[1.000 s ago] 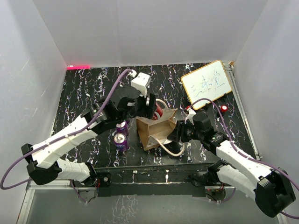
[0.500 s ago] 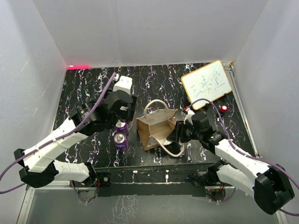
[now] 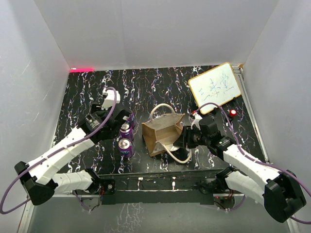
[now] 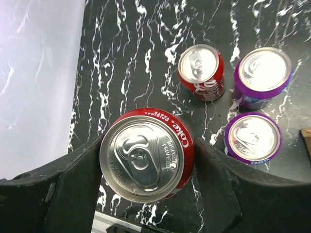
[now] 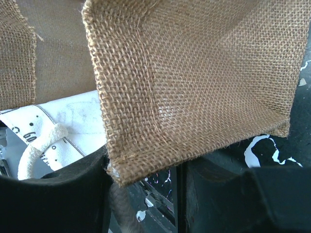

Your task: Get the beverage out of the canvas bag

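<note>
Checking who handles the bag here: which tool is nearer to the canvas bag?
Right. The right tool is part open at the canvas bag's edge; the left tool holds a red can off to the bag's left, beyond the purple cans.

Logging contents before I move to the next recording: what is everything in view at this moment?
Coca-Cola can: one, red, held in the left hand.
Red can: one, red, upright on the table.
Purple cans: three, purple, upright on the table between the red can and the bag.
Canvas bag: one, tan-brown with cream handles, mid-table.
Whiteboard: one, white with a yellow frame, far right of the table.
Small red light: one, red, just near of the whiteboard.
Table: one, black with white veining.
Left hand: black, closed on the Coca-Cola can.
Right hand: black, part open at the bag's edge.
</note>
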### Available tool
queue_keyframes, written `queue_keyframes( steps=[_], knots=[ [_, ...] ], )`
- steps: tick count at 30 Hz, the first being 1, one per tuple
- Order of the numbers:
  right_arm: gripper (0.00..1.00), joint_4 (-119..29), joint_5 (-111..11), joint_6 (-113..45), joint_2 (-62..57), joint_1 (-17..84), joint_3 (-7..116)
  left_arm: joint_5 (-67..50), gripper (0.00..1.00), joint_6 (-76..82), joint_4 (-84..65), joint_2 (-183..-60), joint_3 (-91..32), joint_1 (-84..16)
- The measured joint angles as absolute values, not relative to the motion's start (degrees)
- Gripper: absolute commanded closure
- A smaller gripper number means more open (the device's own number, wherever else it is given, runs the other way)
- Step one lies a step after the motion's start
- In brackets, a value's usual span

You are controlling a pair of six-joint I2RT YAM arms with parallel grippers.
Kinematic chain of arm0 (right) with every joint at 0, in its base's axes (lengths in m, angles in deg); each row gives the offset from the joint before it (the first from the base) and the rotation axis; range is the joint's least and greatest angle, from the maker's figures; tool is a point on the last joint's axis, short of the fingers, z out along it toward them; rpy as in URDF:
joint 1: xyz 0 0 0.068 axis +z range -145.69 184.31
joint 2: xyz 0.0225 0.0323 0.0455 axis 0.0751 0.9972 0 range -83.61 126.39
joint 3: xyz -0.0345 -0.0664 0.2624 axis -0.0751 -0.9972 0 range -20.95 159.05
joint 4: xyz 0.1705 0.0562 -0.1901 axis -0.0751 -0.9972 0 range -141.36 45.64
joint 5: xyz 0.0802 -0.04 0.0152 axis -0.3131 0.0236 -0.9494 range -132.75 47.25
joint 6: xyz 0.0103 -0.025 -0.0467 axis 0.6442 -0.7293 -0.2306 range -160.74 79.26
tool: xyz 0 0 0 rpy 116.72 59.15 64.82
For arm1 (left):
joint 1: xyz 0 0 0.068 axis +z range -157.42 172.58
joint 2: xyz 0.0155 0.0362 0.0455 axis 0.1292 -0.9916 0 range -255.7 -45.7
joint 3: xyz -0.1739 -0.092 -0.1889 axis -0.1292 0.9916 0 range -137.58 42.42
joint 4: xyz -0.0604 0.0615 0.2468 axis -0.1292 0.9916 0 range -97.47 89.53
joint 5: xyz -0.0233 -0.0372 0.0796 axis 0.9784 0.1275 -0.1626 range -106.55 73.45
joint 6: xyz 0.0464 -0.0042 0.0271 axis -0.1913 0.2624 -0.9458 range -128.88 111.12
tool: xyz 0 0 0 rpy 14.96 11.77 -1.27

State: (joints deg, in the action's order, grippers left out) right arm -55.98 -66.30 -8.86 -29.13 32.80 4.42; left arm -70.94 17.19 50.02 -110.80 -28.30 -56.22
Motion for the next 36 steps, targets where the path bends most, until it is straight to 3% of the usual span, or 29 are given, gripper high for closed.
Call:
queue_keyframes(
  steps=[9,13,20,36],
  knots=[
    [0.53,-56.1,-66.3,-8.9,-29.1,32.8,4.5,-68.8,1.0,18.1,37.3,-108.7,-12.8,-50.6],
    [0.39,-56.4,-65.8,-8.6,-29.1,32.8,5.8,-66.6,1.0,18.2,31.9,-110.2,-9.3,-48.2],
    [0.02,-58.3,-63.9,-8.1,-29.1,32.8,9.7,-65.0,1.0,19.0,24.1,-113.2,-6.5,-46.1],
    [0.01,-70.5,-52.6,-9.7,-30.3,32.8,29.1,-63.8,1.0,23.6,20.8,-115.0,-3.2,-45.8]
  ],
)
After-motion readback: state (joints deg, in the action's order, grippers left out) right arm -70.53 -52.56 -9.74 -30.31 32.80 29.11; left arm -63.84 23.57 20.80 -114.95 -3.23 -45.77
